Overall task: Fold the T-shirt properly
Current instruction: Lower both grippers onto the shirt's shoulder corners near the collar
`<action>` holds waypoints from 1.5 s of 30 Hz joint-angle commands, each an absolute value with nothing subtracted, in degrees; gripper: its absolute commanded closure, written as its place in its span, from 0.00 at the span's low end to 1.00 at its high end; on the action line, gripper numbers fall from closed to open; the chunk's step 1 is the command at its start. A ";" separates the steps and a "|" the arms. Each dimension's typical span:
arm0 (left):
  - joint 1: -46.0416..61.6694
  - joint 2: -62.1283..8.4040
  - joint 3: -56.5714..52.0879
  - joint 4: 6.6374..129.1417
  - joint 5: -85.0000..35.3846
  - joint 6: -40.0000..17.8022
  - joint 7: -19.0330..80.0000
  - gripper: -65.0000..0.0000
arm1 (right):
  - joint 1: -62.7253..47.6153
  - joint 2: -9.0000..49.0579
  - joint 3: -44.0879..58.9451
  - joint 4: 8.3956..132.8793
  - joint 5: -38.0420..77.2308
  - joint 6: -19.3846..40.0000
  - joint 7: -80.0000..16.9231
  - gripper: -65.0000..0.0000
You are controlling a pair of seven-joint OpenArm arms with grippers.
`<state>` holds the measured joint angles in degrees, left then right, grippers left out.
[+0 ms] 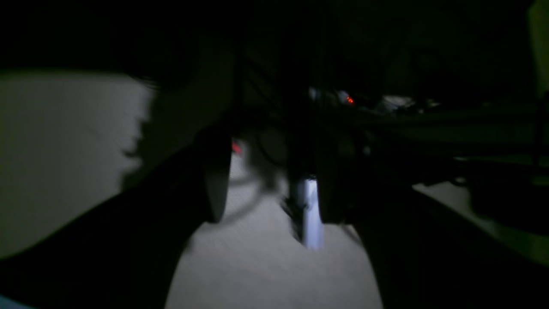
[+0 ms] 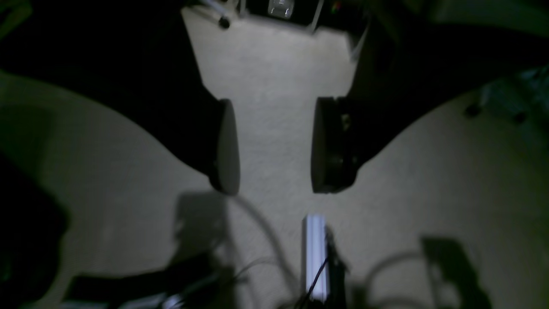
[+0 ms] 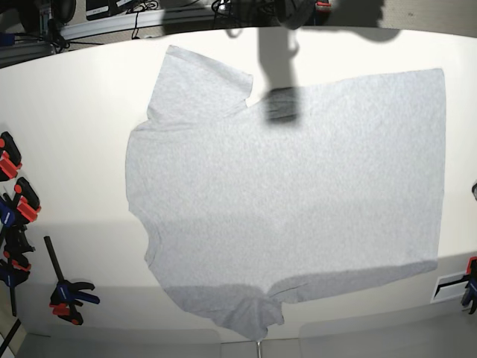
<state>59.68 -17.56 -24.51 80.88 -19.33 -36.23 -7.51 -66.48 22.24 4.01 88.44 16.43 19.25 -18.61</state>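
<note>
The T-shirt (image 3: 291,201) lies spread flat on the white table (image 3: 74,149), plain grey side up, neck end to the left and hem to the right. One sleeve (image 3: 197,86) points to the far edge, the other (image 3: 238,313) to the near edge. Neither arm shows in the base view; only a dark shadow (image 3: 279,104) falls on the shirt's upper part. In the dim left wrist view my left gripper (image 1: 274,206) stands open over pale floor. My right gripper (image 2: 276,189) is open too, nothing between its fingers (image 2: 227,146). The shirt is in neither wrist view.
Orange-and-black clamps (image 3: 15,201) line the table's left edge, with another clamp (image 3: 67,294) near the front left and one (image 3: 469,287) at the right edge. Cables and gear sit beyond the far edge. An aluminium bar (image 2: 315,257) stands below the right gripper.
</note>
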 commanded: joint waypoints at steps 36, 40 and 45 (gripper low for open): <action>46.30 -18.13 -24.82 126.63 -17.32 -29.58 24.08 0.55 | -54.87 34.11 7.79 129.93 -11.90 33.10 -25.06 0.59; 45.54 -18.11 -24.82 126.63 -17.41 -29.56 32.14 0.55 | -50.78 34.11 -1.32 126.65 -16.64 29.85 -27.75 0.59; 45.54 -18.13 -24.82 126.63 -17.39 -29.54 34.48 0.55 | -45.54 34.11 -11.64 119.90 -20.16 23.77 -28.93 0.59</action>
<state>45.08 -17.80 -24.45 125.73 -16.69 -29.78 35.31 -45.30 33.50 -12.10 118.89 -19.92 24.58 -29.67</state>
